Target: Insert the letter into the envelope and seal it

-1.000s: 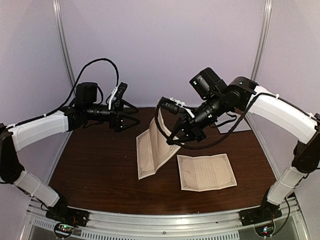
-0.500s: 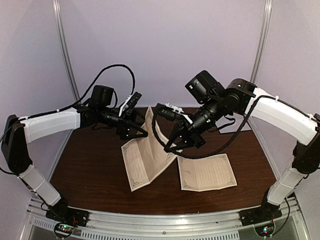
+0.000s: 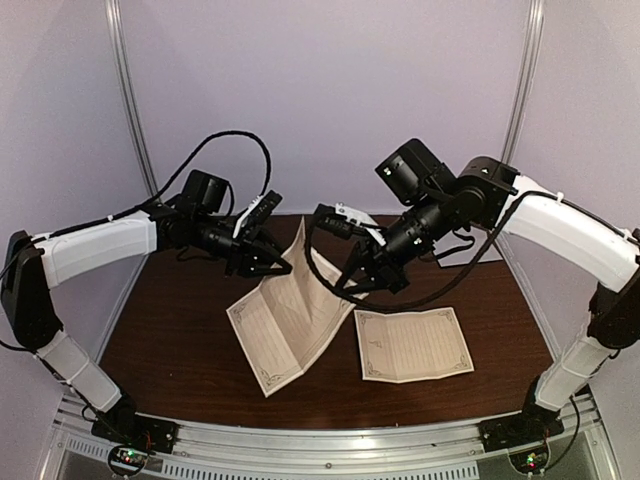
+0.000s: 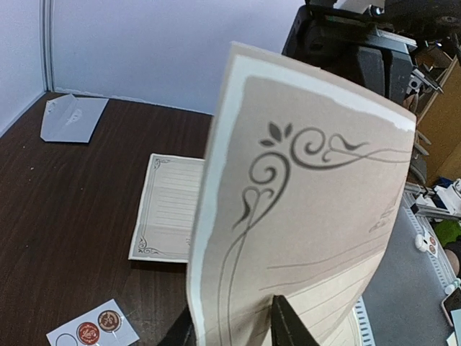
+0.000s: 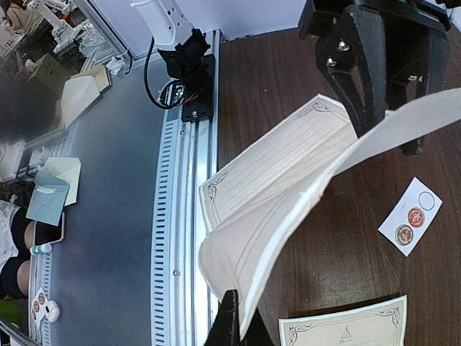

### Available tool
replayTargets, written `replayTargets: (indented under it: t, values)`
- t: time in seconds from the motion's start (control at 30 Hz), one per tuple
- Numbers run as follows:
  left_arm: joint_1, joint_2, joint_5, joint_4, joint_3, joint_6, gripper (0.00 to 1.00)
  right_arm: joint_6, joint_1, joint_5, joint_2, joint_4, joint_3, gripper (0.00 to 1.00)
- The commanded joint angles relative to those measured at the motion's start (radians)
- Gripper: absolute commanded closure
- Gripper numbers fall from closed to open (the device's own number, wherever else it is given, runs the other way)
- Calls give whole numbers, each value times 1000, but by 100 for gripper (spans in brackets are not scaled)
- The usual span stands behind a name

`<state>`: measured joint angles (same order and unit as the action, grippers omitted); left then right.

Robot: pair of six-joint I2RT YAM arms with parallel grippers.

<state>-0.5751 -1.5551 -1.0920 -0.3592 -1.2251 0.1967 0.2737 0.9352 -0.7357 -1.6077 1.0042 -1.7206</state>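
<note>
At the near edge a metal rail [image 3: 330,440] carries both arm bases. The left arm [image 3: 95,250] climbs from its base, folds at the elbow and reaches level toward the middle. The right arm [image 3: 565,230] rises higher and bends down and inward. They meet over the centre of the dark brown table [image 3: 180,340].

A flat sheet [image 3: 412,345] with an ornate border lies face-up near the front right, touched by neither arm. Just left of it, the held letter [image 3: 290,320] hangs tilted and bowed, its lower corner in the air above the tabletop and its upper part raised between the two grippers.

The right gripper [image 5: 234,324] is clamped on one upper edge of the letter. The left gripper [image 3: 268,262] has a finger on each side of the opposite edge, but whether they pinch the paper cannot be told.

A small white sticker strip [image 4: 94,333] with round seals lies on the wood below the left gripper. The envelope [image 4: 72,119], pale grey, lies flat near the table's far corner, well apart from both sheets. Plain lilac walls [image 3: 320,100] close in the back and sides
</note>
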Motion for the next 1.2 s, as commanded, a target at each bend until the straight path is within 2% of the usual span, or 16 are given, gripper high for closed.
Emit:
replayTargets:
  t: [0.0, 0.1, 0.43, 0.63, 0.67, 0.7, 0.8, 0.83, 0.87, 0.97, 1.17]
  values:
    - [2, 38, 37, -60, -40, 55, 72, -48, -16, 108, 64, -38, 23, 100]
    - [3, 41, 68, -75, -47, 64, 73, -67, -36, 156, 76, -47, 36, 100]
    - [4, 32, 112, -75, -47, 64, 99, -101, -87, 261, 89, -54, 72, 100]
    - [20, 52, 174, -68, -50, 64, 100, -120, -104, 369, 98, -52, 75, 100]
    - [24, 60, 178, -58, -46, 60, 100, -124, -110, 377, 103, -56, 77, 95]
    - [28, 69, 179, -40, -39, 49, 100, -129, -116, 380, 108, -63, 82, 87]
    - [36, 94, 182, 10, -18, 18, 100, -155, -141, 364, 139, -125, 110, 39]
    - [37, 103, 178, 22, -12, 11, 100, -170, -149, 355, 154, -156, 126, 27]
    - [38, 112, 172, 35, -7, 4, 100, -186, -154, 351, 168, -186, 148, 20]
    - [41, 144, 157, 87, 12, -28, 100, -260, -165, 355, 236, -363, 265, 5]
    - [46, 215, 108, 192, 57, -96, 100, -462, -165, 288, 353, -888, 588, 0]
